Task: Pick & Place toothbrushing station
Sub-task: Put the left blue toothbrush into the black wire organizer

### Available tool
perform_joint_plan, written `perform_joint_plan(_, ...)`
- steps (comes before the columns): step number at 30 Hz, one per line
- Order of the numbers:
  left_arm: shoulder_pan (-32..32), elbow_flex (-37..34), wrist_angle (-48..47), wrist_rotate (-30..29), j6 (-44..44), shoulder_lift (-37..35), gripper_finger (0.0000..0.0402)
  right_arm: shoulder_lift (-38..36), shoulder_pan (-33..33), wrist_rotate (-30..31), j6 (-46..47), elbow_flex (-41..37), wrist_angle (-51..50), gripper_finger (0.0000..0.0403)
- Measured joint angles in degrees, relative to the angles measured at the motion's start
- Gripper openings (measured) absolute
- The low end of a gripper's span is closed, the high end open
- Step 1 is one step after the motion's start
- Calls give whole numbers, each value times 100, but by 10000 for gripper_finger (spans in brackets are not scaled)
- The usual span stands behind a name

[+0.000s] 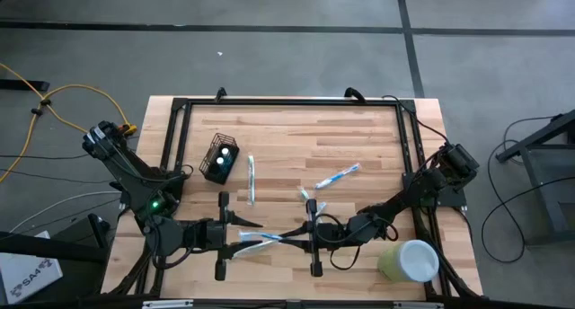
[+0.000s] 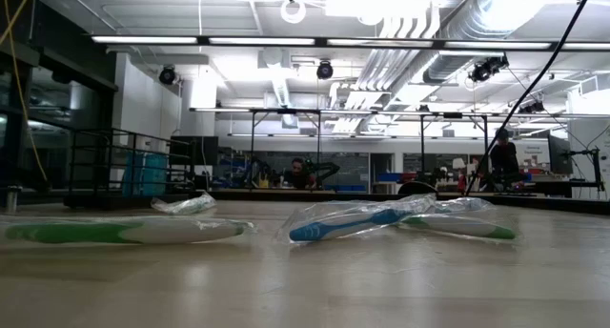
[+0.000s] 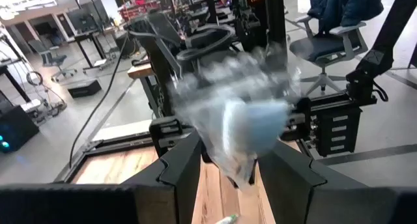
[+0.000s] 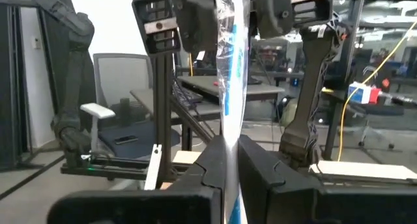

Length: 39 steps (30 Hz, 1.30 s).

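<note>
My right gripper holds one blue toothbrush in a clear plastic wrapper (image 1: 267, 242) between the grippers near the table's front edge. My left gripper (image 1: 246, 245) is part open at its left end and my right gripper (image 1: 293, 235) is shut on its right end. The small black wire-mesh holder (image 1: 220, 159) stands on its base at the table's left middle, away from both grippers, with something pale inside. Four more wrapped toothbrushes lie flat on the table (image 1: 251, 180) (image 1: 338, 177) (image 1: 311, 201); they also show in the low view (image 2: 124, 231) (image 2: 353, 221) (image 2: 467, 225). Neither gripper shows in the low view. My left gripper is part open at the wrapper's end (image 3: 240, 167), coming level from the table's left and along the toothbrush. The blue part inside the wrapper (image 3: 254, 126) stands just beyond the fingertips. My right gripper pinches the wrapped toothbrush (image 4: 228, 152) between its two fingers, coming level from the table's right and along it. The toothbrush runs on from the fingertips to the left gripper (image 4: 225, 15) opposite.
A pale green cup with a white inside (image 1: 410, 260) lies near the table's front right corner, beside the right arm. A black frame (image 1: 287, 101) runs along the table's edges. Bare wood lies at the table's far middle.
</note>
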Motion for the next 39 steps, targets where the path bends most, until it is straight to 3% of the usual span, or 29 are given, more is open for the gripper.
perform_joint_plan(21, -111, 0, -1118, 522, -1422, 33, 142, 264, 115, 3, 755, 0, -328, 14)
perform_joint_plan(32, -108, 0, -1156, 582, -1383, 35, 141, 258, 111, 11, 777, 0, -262, 14)
perform_joint_plan(39, -106, 0, -1154, 583, -1371, 35, 105, 258, 111, -16, 894, 0, -266, 14)
